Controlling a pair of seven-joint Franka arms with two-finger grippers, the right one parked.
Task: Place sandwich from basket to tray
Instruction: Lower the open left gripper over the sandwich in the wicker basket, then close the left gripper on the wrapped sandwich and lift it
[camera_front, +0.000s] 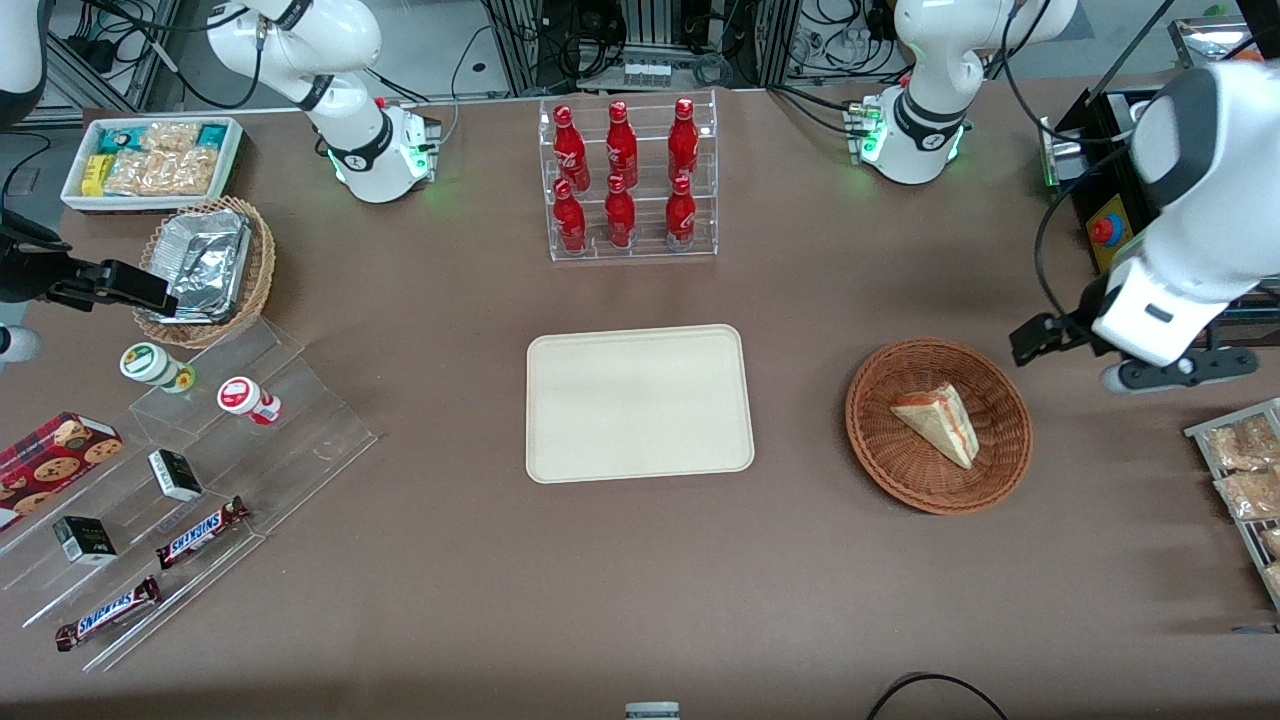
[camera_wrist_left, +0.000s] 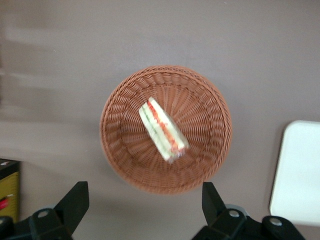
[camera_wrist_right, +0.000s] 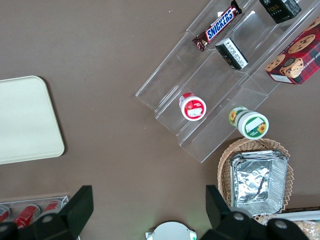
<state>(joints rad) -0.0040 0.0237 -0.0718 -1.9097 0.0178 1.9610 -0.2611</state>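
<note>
While the sandwich (camera_wrist_left: 162, 130) lies basketed, the pincer (camera_wrist_left: 145, 202) (wide open) holds nothing.

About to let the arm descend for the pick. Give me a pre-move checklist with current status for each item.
1. Sandwich lies in the basket: ok.
2. Nothing else sits in the basket with it: ok.
3. Gripper open, fingers spread: ok.
4. Gripper centred over the sandwich: roughly ok; in the wrist view it hangs above the basket, about over the wedge.
5. Tray bare and ready to receive: ok.
6. Finger line matched to the wedge's narrow width: only roughly; the wedge lies at a slant to it.
</note>
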